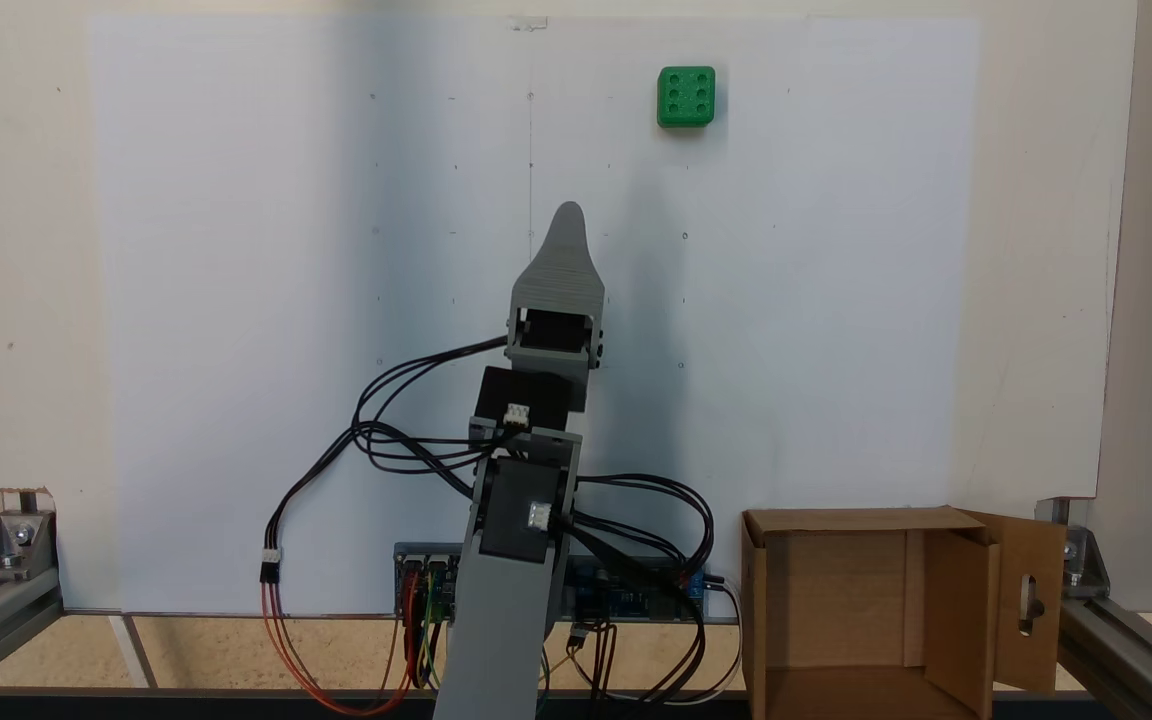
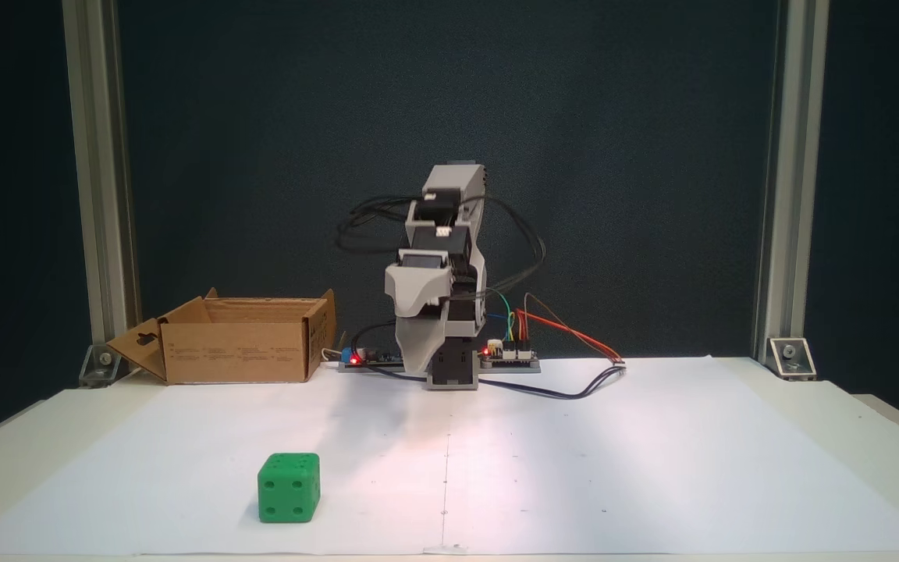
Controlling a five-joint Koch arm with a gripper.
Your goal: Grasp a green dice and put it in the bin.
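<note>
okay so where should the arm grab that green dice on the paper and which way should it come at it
Probably from straight above, closing the gripper on two opposite flat side faces of the green dice. It sits flat and square on the white paper with open space all round, so its sides are free. Centre the grip on the faces, since the edges are rounded.

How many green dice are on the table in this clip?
1. The green dice lies alone on the white paper, far from the arm's base, apart from the gripper and the bin.
</note>
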